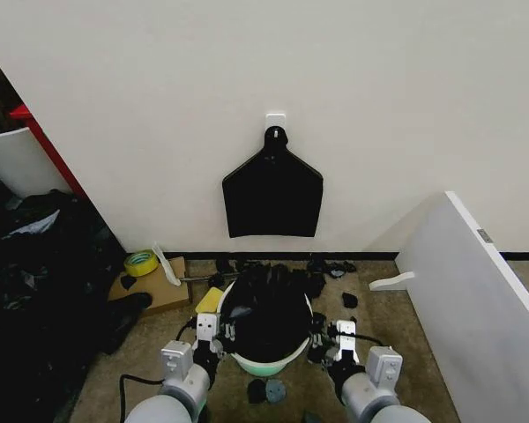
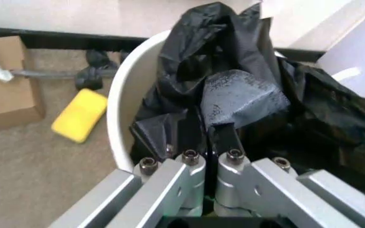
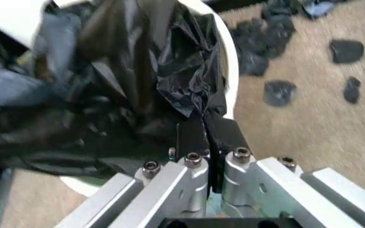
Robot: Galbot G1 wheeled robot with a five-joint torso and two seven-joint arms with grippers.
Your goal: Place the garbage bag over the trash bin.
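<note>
Now you see both grippers, left (image 2: 206,135) and right (image 3: 208,133), pinching bag (image 1: 266,313) at bin (image 1: 269,361) rim.

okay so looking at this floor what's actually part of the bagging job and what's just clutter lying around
Part of the job:
garbage bag, held over the bin
trash bin
left gripper, shut on the bag
right gripper, shut on the bag

Just lying about:
yellow tape roll
cardboard piece
black scraps
hanging dustpan
yellow block

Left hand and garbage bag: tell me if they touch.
Touching. Left wrist view shows the left hand with fingers shut on a fold of the garbage bag.
</note>
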